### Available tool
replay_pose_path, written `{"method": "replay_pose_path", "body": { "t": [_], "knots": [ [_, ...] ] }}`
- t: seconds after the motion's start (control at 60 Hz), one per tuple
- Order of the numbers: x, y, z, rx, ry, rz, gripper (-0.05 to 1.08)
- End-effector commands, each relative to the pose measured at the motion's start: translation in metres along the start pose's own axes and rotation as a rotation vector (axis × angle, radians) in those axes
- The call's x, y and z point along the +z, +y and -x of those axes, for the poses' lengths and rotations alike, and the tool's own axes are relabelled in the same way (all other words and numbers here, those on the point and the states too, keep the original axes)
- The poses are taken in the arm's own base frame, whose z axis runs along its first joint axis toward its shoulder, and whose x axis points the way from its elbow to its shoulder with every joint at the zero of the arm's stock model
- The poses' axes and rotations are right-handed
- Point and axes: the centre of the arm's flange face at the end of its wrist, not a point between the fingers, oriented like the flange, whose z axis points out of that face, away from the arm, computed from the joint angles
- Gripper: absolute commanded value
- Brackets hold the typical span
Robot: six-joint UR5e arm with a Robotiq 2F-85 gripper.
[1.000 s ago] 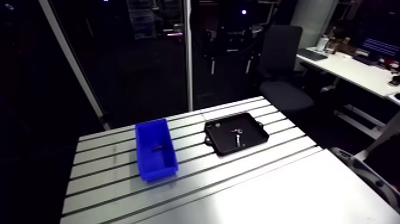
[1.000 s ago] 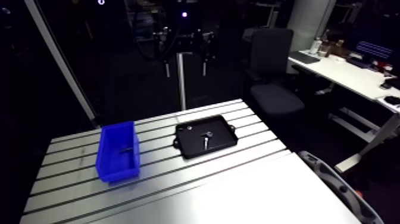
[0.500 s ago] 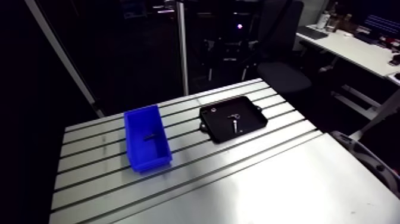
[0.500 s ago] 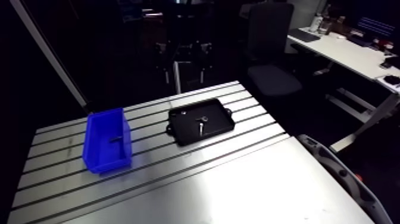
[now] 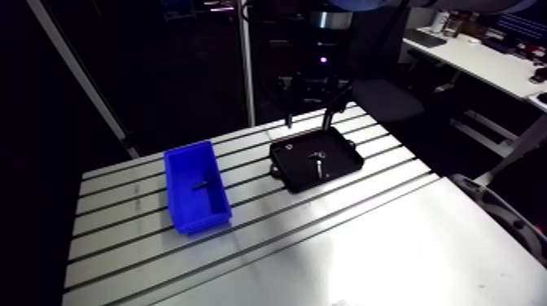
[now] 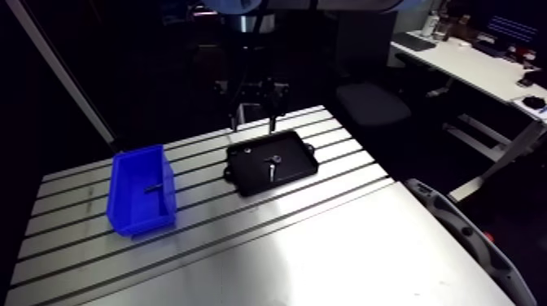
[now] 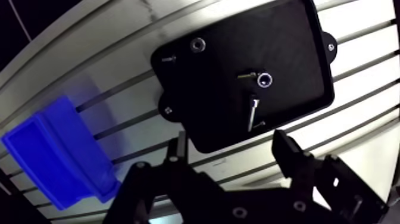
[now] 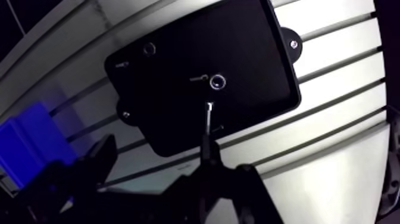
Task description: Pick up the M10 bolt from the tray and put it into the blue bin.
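Note:
A black tray (image 7: pixel 291 47) lies on the slotted table to the right of the blue bin (image 5: pixel 195 195). In the tray lies a long silvery bolt (image 7: pixel 253 112), also seen in the arm view as the bolt (image 5: pixel 320 165). Close by it are a ring-shaped nut (image 7: pixel 265 78) and a short screw (image 7: pixel 245 75); another nut (image 7: pixel 197 43) sits near a tray corner. My gripper (image 7: pixel 232 152) hangs above the tray's edge, open, nothing between its fingers. In the arm view the gripper (image 5: pixel 308 122) hovers over the tray's far edge.
A small dark part (image 5: pixel 201 185) lies inside the blue bin. The bin (image 7: pixel 53 161) shows beside the gripper's finger in the wrist view. The table's front half (image 5: pixel 391 252) is smooth plate.
The arm camera has shifted. The gripper has come down in the arm view and now hangs over the tray's far edge. Bin, tray and parts have stayed in place.

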Motion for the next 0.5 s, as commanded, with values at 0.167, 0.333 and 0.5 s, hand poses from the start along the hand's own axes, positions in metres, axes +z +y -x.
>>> {"method": "replay_pose_path", "body": {
  "t": [0.167,0.333,0.5],
  "knots": [
    [0.020,0.008,0.006,0.041,0.012,0.003,0.42],
    [0.030,0.016,0.009,0.053,-0.009,0.008,0.47],
    [0.038,0.024,0.004,0.066,-0.020,0.007,0.50]
  ]
}}
